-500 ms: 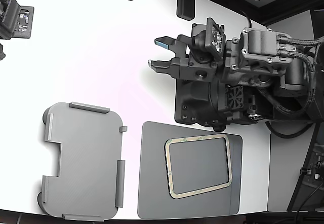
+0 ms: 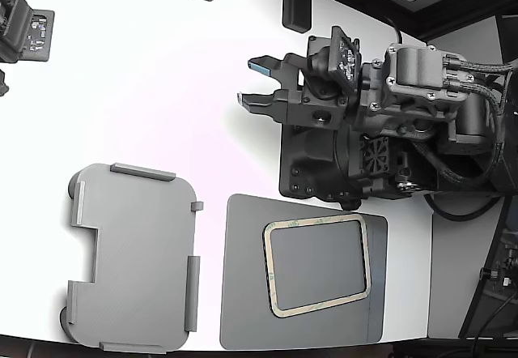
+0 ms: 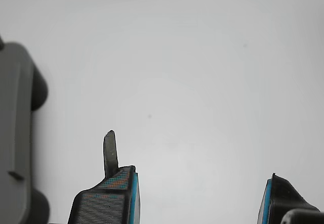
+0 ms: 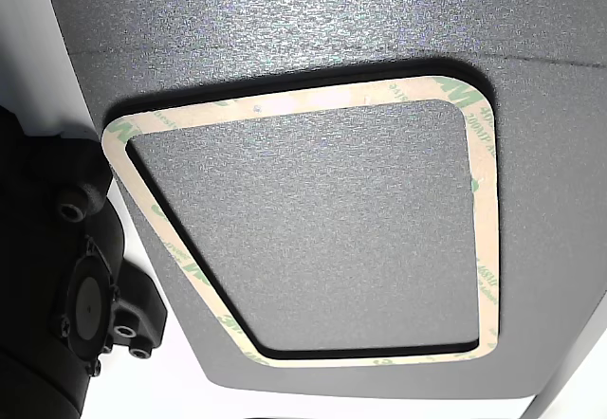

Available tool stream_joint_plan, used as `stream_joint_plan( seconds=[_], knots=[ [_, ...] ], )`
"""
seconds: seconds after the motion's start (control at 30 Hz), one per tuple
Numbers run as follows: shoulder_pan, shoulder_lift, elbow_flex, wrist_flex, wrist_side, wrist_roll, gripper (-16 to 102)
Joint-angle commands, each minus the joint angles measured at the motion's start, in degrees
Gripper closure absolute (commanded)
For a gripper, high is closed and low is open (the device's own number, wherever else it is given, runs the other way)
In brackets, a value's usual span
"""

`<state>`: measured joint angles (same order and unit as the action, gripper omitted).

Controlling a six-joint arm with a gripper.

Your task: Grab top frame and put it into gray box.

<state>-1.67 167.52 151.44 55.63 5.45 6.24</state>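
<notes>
Right now your gripper point(image 2: 249, 83) is hanging over the bare white table point(image 2: 146, 74) with its jaws spread wide and nothing sitting between them, the blue-edged fingertips point(image 3: 129, 196) showing apart in the wrist view. Meanwhile the top frame point(image 2: 273, 285) is lying flat on the dark gray mat point(image 2: 243, 309) toward the exterior view's lower right, below the arm, and the gray box point(image 2: 133, 253) is sitting just beside that mat on the exterior view's left, its floor showing bare.
</notes>
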Motion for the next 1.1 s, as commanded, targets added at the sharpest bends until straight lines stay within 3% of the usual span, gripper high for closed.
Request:
stream_joint_plan(
  seconds=[0.0,0.2,0.33,0.4,0.57,0.7,0.8,0.9,0.97,1.03,1.07],
  knots=[
    [-0.53,-2.02,-5.54,-0.88,-1.05,-1.32,-14],
    [0.18,-11.34,-14.85,-3.96,-6.42,-12.57,-13],
    [7.47,-16.00,-20.21,-5.19,-3.96,-20.65,-14],
    [12.48,-19.16,-24.43,-3.96,-1.41,-23.12,-14],
    [21.53,-25.66,-34.72,2.81,-3.25,-32.87,-14],
    [26.28,-26.89,-35.07,4.22,-10.55,-41.84,-14],
    [32.61,-27.25,-32.61,4.66,-9.93,-43.68,-12],
    [39.90,-29.97,-32.87,9.84,-6.86,-55.46,-13],
    [44.47,-34.01,-36.30,15.21,-4.04,-62.40,-5],
    [47.11,-39.20,-41.04,21.62,-3.87,-69.61,-5],
    [47.72,-41.22,-42.98,24.35,-4.22,-71.63,0]
  ],
)
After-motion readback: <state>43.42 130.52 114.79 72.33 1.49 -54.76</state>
